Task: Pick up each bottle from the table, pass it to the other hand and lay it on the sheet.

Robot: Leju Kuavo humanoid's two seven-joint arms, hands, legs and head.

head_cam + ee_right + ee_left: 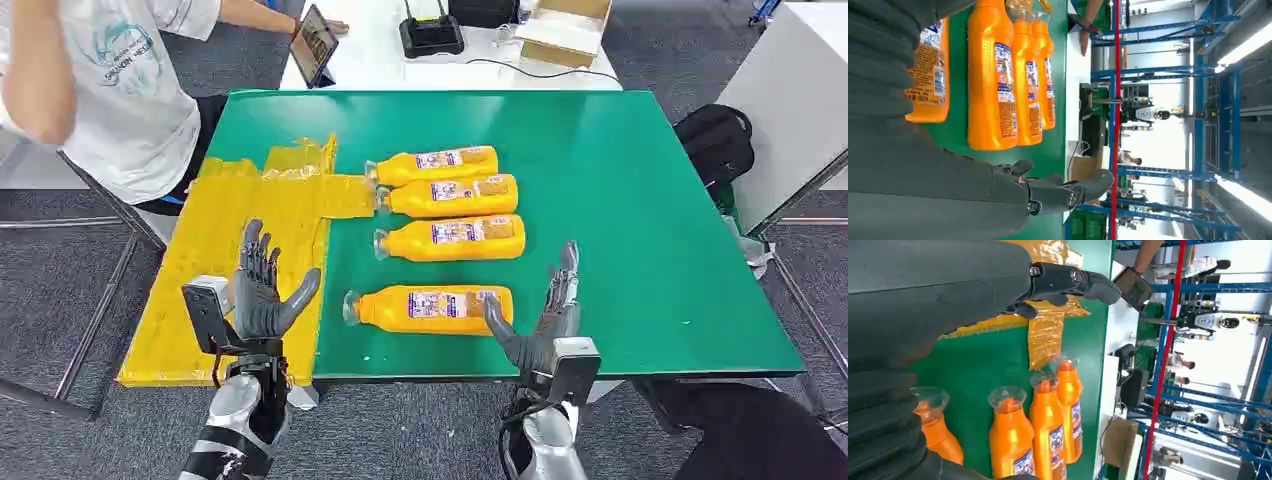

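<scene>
Four orange bottles lie on their sides on the green table [640, 200], caps toward the yellow sheet [230, 260] at its left edge. The nearest bottle [430, 309] sits by the front edge, apart from the other three [450, 196] behind it. Left hand [262, 290] over the sheet, fingers spread, holding nothing. Right hand [545, 320] just beside the nearest bottle's base, fingers apart, empty.

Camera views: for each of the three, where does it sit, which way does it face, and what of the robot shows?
Head view: high on the robot, facing forward and down at the green table; left hand and right hand both show, empty.
Left wrist view: behind the left hand, facing across the bottles and yellow sheet.
Right wrist view: behind the right hand, facing across the table.
Shared: the bottles.
</scene>
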